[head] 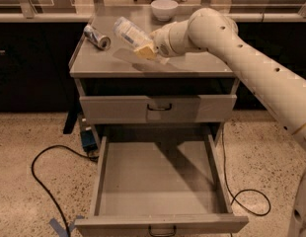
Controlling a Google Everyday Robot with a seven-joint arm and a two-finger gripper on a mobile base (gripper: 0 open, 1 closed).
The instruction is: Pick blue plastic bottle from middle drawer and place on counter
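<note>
The blue plastic bottle [130, 32], clear-whitish with a pale label, is held tilted in the air just above the counter [192, 63], its upper end pointing up-left. My gripper [149, 48] is shut on the bottle's lower end, with the white arm reaching in from the right. The bottle hangs over the counter's middle-left part and casts a shadow on it. The middle drawer [158, 181] is pulled wide open below and holds nothing that I can see. The upper drawer [158, 107] is shut.
A silver can [96, 36] lies on its side at the counter's back left. A white bowl [164, 9] stands at the back middle. A black cable [49, 172] and a small blue box [87, 138] lie on the floor left of the cabinet.
</note>
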